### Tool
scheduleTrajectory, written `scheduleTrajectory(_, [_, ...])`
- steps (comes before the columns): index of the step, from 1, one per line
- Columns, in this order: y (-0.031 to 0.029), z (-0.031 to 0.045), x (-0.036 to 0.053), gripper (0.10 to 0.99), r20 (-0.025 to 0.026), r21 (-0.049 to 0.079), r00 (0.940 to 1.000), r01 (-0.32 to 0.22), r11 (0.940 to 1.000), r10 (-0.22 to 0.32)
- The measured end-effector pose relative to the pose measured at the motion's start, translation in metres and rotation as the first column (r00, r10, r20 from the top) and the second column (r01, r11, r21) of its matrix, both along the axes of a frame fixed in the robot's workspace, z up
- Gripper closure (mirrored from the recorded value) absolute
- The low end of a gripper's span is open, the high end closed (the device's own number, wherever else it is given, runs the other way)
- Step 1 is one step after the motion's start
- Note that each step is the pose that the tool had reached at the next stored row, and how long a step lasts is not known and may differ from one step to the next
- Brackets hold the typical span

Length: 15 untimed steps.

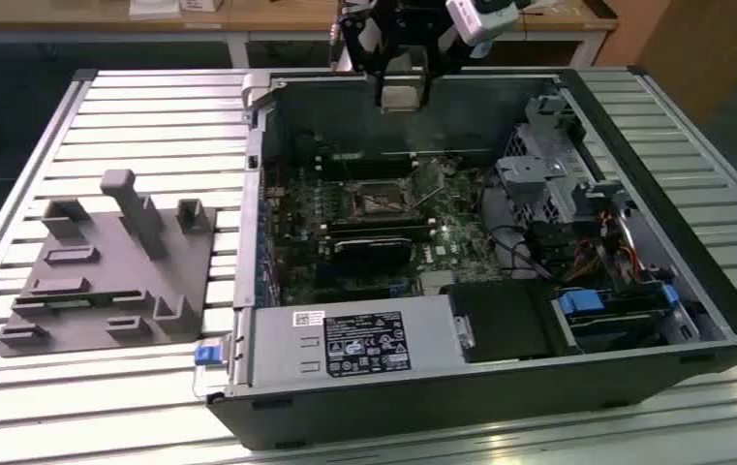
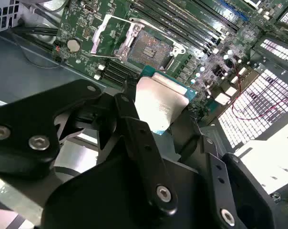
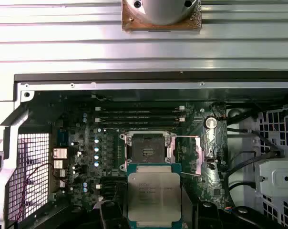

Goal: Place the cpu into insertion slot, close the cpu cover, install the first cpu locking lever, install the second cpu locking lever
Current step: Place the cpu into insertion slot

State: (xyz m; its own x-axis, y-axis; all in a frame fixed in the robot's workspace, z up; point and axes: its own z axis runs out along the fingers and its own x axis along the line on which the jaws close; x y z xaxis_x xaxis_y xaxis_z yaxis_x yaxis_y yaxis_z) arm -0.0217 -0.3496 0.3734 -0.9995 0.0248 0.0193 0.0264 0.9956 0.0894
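1. My jaws are clenching the cpu (image 3: 154, 193) by two opposite edges. Its silvery lid is facing out flat in the first wrist view, and it's also showing in the second wrist view (image 2: 160, 102).
2. In the exterior view I'm hanging over the far wall of the open computer case (image 1: 472, 387), with the cpu (image 1: 401, 96) up above the rim and not touching anything inside.
3. The relation that matters: the insertion slot (image 3: 148, 151) is lying straight ahead of the chip's leading edge and well below it on the motherboard (image 1: 342, 262). Their sides are looking roughly parallel. The chip is slightly oblong, so there's a long axis to worry about.
4. The cpu cover (image 3: 197, 155) is sitting flipped open just beside the slot, leaving the socket (image 2: 149, 47) exposed.
5. Writing: there's fine print on the chip's lid and a black-and-white label (image 1: 368, 344) on the power supply, but I'm not reading either off.
6. The slatted tabletop (image 1: 148, 107) is also carrying a grey fixture plate (image 1: 109, 262), well apart.
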Motion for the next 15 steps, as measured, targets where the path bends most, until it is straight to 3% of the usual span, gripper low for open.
scheduleTrajectory(15, [0.0000,-0.0055,0.0000,0.549,-0.0001,0.000,1.0000,0.000,1.0000,0.000])
